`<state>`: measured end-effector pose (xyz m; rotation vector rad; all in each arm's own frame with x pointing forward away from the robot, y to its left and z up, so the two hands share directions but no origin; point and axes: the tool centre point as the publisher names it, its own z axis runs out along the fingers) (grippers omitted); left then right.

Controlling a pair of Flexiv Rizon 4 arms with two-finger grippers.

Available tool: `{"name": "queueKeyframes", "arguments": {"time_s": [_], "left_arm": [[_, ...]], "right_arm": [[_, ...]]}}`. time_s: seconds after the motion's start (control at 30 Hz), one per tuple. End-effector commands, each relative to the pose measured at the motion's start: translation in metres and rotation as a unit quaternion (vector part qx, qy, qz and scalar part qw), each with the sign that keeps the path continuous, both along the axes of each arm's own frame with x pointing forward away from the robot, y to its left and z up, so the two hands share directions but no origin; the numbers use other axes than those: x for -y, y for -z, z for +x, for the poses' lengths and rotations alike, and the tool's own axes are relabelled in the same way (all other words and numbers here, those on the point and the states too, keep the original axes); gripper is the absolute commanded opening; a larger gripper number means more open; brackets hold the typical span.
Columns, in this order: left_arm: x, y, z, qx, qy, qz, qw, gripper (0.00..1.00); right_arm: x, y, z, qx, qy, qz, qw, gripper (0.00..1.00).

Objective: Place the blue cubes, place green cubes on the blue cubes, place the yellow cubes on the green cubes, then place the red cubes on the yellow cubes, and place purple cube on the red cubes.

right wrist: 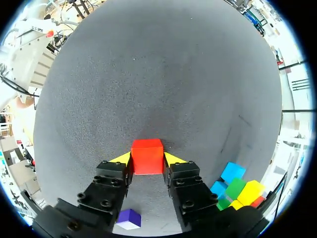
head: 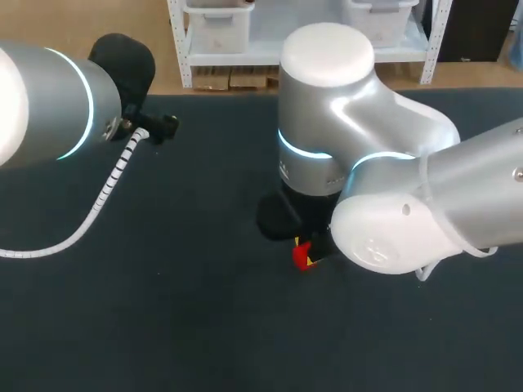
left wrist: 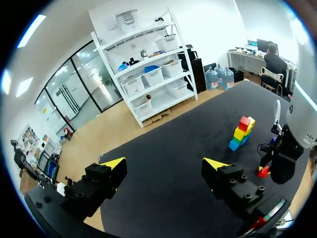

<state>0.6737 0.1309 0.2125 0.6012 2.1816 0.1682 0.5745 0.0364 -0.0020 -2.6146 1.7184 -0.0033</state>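
A red cube (right wrist: 147,155) rests on the dark table between the yellow tips of my right gripper (right wrist: 147,158), and both fingers touch its sides. From the head view only part of this red cube (head: 304,256) shows under my right arm. A purple cube (right wrist: 129,218) lies on the table below that gripper's body. Beside it stands a pile of cubes: blue cubes (right wrist: 232,172), green (right wrist: 235,188), yellow (right wrist: 251,192) and a red one (right wrist: 257,201). My left gripper (left wrist: 164,163) hangs open high over the table, far from the cube pile (left wrist: 241,133).
The dark table (head: 163,310) stretches wide to the left and front of the right arm. My right arm (left wrist: 285,151) stands near the pile in the left wrist view. A white coiled cable (head: 106,188) hangs from the left arm.
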Motion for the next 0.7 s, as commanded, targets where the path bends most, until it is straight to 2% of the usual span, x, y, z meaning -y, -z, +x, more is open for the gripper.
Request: {"name": "queueKeyframes", "arguments": {"time_s": [0.03,0.1,0.17,0.3,0.53,0.7], "left_arm": [[-0.001,0.000,0.001,-0.002,0.002,0.000,1.000,1.00],[-0.001,0.000,0.001,-0.002,0.002,0.000,1.000,1.00],[-0.001,0.000,0.001,-0.002,0.002,0.000,1.000,1.00],[-0.001,0.000,0.001,-0.002,0.002,0.000,1.000,1.00],[-0.001,0.000,0.001,-0.002,0.002,0.000,1.000,1.00],[-0.001,0.000,0.001,-0.002,0.002,0.000,1.000,1.00]], "right_arm": [[0.004,-0.009,-0.003,-0.010,0.009,0.011,1.000,0.00],[0.007,-0.015,-0.004,-0.008,0.016,0.009,1.000,0.00],[0.012,-0.021,-0.005,-0.024,0.034,0.004,0.999,0.00],[0.022,-0.032,-0.009,-0.033,0.045,-0.007,0.998,0.00],[0.035,-0.060,-0.003,-0.027,0.096,0.011,0.995,0.00],[0.043,-0.078,0.008,-0.001,0.114,0.008,0.993,0.00]]}}
